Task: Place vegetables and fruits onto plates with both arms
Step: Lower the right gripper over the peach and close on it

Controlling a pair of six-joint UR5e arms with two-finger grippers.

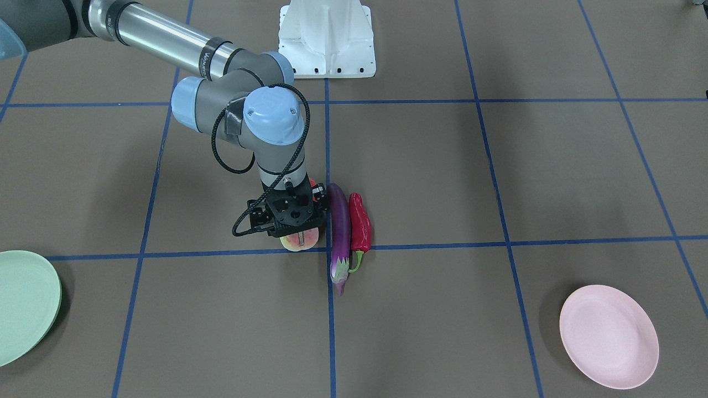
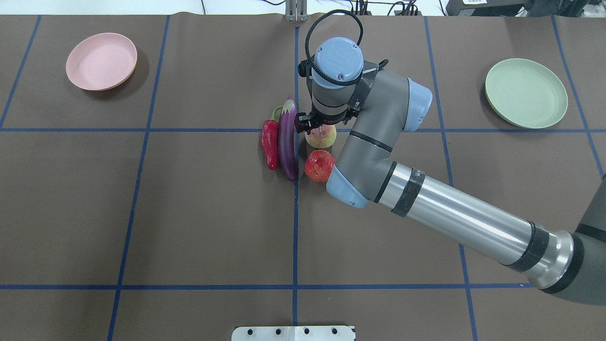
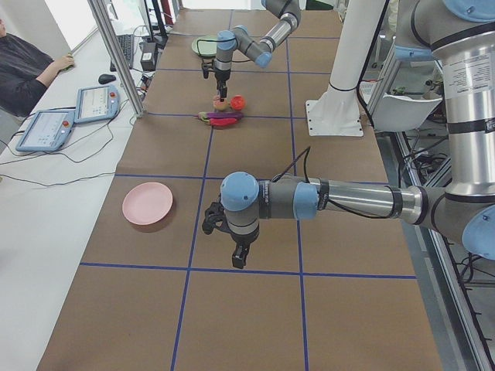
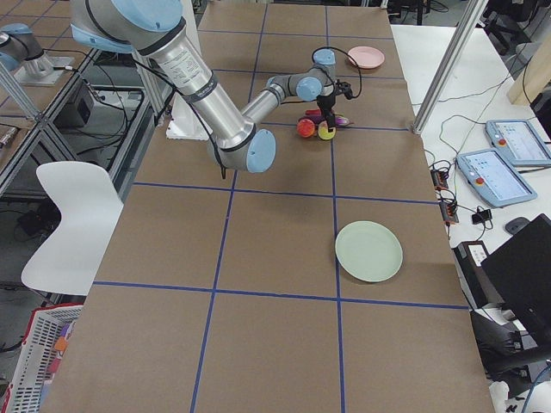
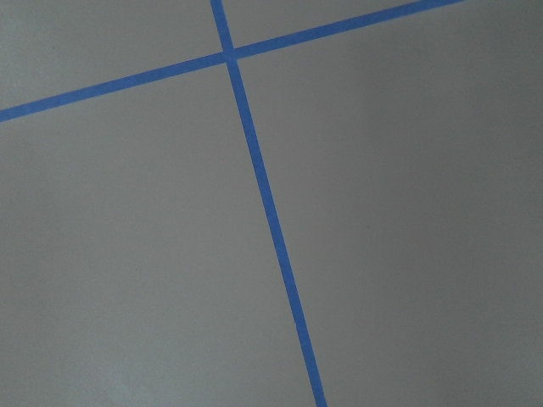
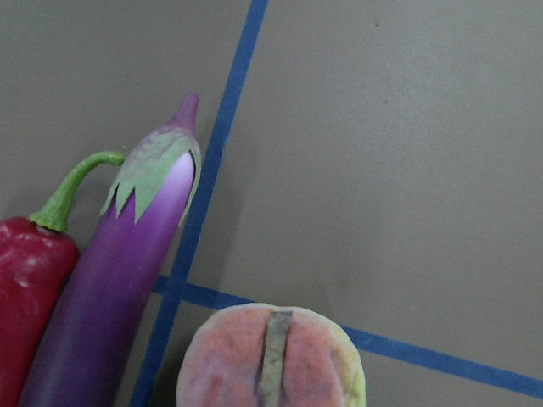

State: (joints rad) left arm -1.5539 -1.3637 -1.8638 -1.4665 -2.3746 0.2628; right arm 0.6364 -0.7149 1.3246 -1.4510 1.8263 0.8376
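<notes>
Right gripper [image 1: 294, 218] hangs directly over the peach. Eggplant [image 1: 340, 232] lies just beside it, w/ the chili pepper [image 1: 359, 224] touching the eggplant's far side. Can't tell the jaw width, the wrist hides it. Overhead cam shows the bumpy red-orange fruit [image 2: 318, 165] near the gripper; it's mostly hidden from the front. Wrist cam: glossy purple skin, rounded matte peach top. Left gripper [image 3: 238, 255] is well apart over bare tabletop [image 5: 382, 212], state unclear too.
</notes>
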